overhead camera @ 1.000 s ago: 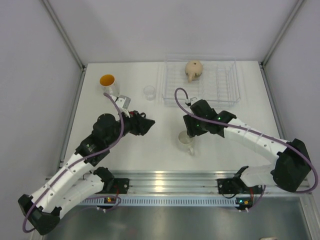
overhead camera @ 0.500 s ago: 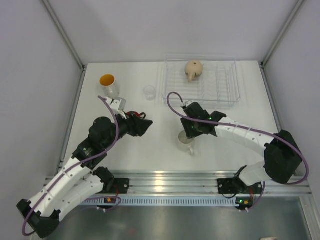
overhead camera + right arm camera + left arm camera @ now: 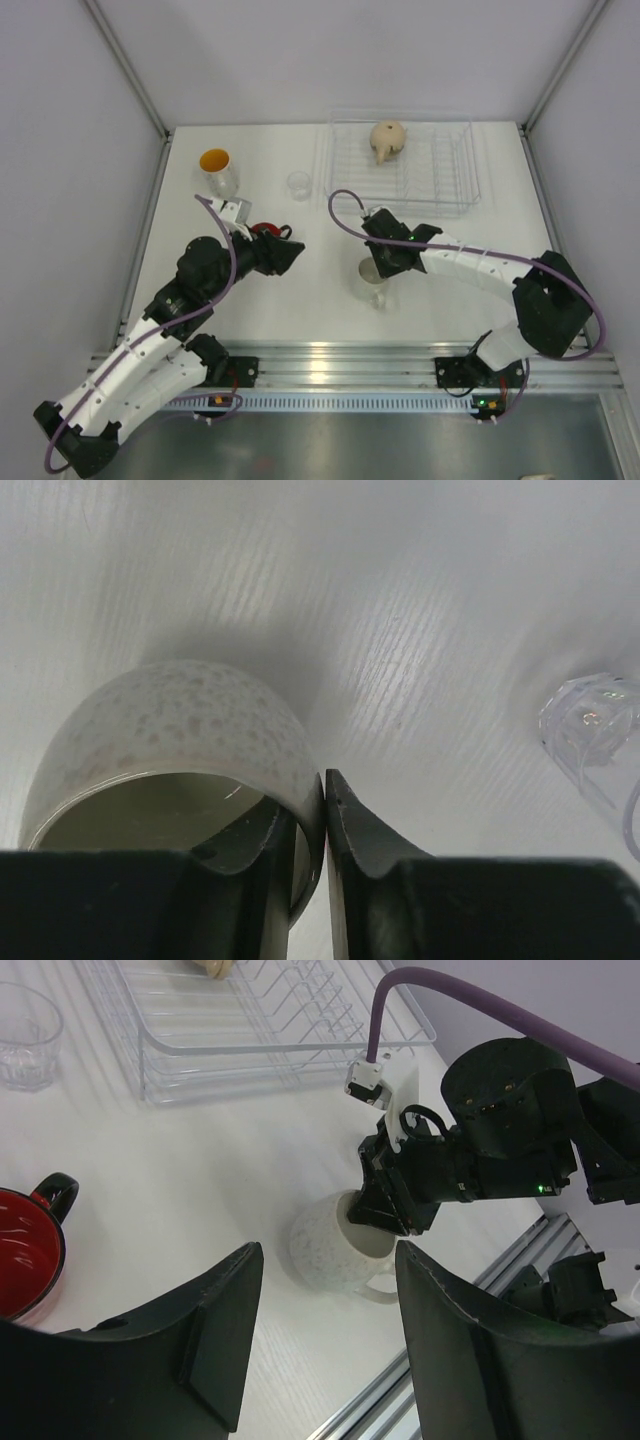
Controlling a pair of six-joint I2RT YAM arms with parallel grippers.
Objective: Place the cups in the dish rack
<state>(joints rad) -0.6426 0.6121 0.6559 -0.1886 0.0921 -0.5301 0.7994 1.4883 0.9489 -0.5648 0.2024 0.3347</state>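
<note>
White mug (image 3: 170, 730) rim sits pinched within the right tool (image 3: 312, 808).

So the table (image 3: 300, 320) is plain white with a faint wood grain. The dish rack (image 3: 440, 170) sits along the far edge, right of the middle. Just left of it there's a small clear glass (image 3: 299, 184), and further left an orange-lined cup (image 3: 216, 165). Nearer in, a red mug (image 3: 28, 1255) stands left of centre and a white speckled mug (image 3: 370, 282) right of it, well apart, both mouth up.
</note>
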